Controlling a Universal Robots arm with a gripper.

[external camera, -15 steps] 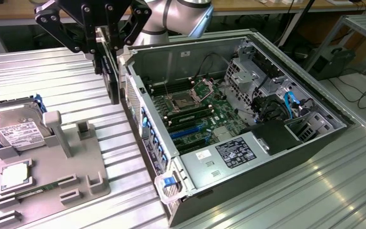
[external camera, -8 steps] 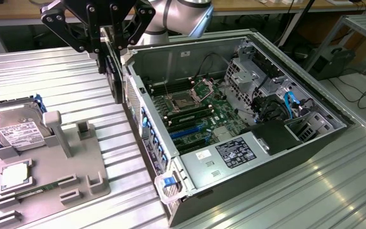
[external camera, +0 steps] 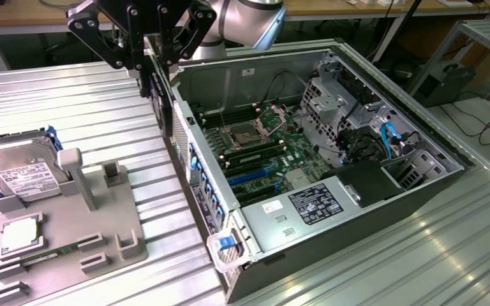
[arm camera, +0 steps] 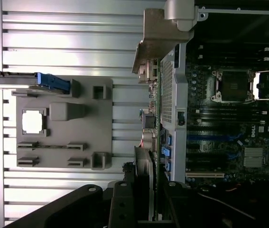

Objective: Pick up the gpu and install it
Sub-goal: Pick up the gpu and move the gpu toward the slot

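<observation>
The gpu hangs on edge from my gripper, which is shut on it beside the left wall of the open computer case. In the wrist view the gpu appears edge-on, its silver bracket at the far end and my gripper clamped on the near end. The card lies along the case's wall, beside the motherboard with its blue expansion slots. In the exterior view the motherboard sits below and toward the exterior view's right of the card.
A grey parts fixture stands on the slatted metal table at the exterior view's left, holding a silver hard drive, a processor and a memory stick. Cables and drive bays crowd the case's far end.
</observation>
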